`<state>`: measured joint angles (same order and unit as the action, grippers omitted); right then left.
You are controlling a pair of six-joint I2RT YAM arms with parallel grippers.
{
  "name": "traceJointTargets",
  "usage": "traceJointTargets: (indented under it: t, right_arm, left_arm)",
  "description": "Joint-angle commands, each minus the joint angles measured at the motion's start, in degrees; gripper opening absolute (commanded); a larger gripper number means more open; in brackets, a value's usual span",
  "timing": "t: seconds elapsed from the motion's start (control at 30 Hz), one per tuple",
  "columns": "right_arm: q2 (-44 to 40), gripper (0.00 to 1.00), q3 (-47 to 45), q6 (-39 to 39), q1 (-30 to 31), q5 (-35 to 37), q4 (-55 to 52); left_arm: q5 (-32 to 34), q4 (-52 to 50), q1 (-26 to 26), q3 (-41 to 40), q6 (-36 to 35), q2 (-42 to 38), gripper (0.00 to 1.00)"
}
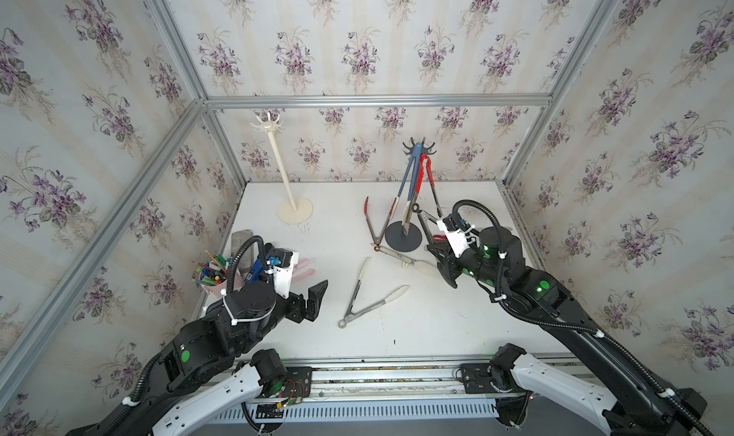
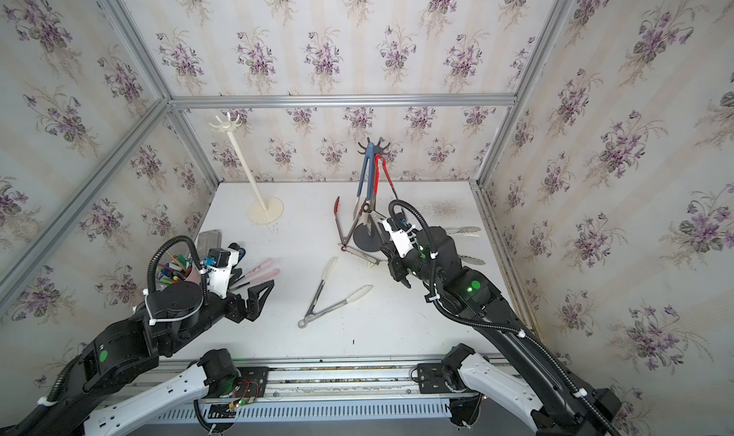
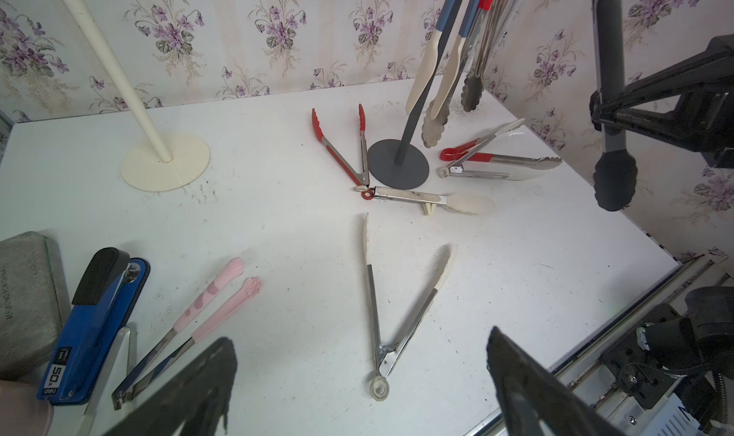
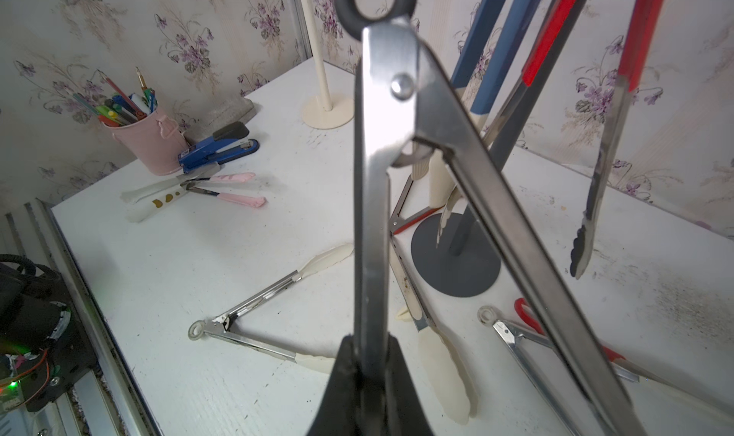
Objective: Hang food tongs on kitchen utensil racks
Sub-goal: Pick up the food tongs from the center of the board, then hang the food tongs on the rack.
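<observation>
- steel tongs point(image 4: 401, 84) are clamped by one arm in the right gripper point(image 4: 367, 346), ring point(image 4: 344, 5) up, near the dark grey rack point(image 1: 413, 239).
- the left gripper point(image 1: 313, 301) is spread apart, empty.
- next, the ring is to be raised onto a free hook point(image 1: 406, 146).

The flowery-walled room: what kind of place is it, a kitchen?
Probably a robot test booth, not a kitchen: purple-flower wallpaper panels in a silver metal frame, two black robot arms mounted on a metal rail, steel cream-tipped tongs on a white table.
</observation>
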<state>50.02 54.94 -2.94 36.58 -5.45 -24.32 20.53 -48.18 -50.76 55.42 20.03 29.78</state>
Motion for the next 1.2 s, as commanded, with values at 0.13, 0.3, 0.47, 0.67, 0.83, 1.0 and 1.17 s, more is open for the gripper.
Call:
traceJointTargets:
  t: [0.13, 0.3, 0.47, 0.67, 0.83, 1.0, 1.17]
  right_arm:
    - [-2.59, 0.00, 1.33, 0.26, -0.09, -0.61, 4.11]
    - [-2.45, 0.00, 1.19, 1.04, -0.61, -0.88, 7.38]
    - [-1.69, 0.00, 0.94, 1.62, -1.11, -1.35, 11.60]
    - [-0.75, 0.00, 0.27, 1.28, -2.25, -0.64, 16.43]
    - [-3.26, 0.00, -2.88, 1.62, -8.67, -3.45, 23.84]
    - [-3.18, 0.00, -3.94, 4.43, -21.48, -17.24, 29.99]
    - [1.09, 0.00, -5.98, 8.65, -32.41, -33.23, 38.26]
  left_arm:
    - [-2.49, 3.54, 0.01, 2.99, -3.65, 1.63, 0.99]
    - [-3.65, 5.18, 0.05, 4.52, -7.76, 2.38, 0.99]
    - [-5.06, 7.51, 0.01, 4.70, -11.51, 2.43, 0.99]
    - [-8.13, 11.30, 0.05, 3.67, -13.90, 3.23, 0.99]
    - [-13.07, 16.29, 0.03, 2.04, -13.98, 5.89, 0.99]
    - [-16.92, 19.16, 0.05, 1.01, -13.43, 8.80, 0.99]
    - [-16.26, 19.73, 0.05, 1.25, -12.64, 10.56, 0.99]
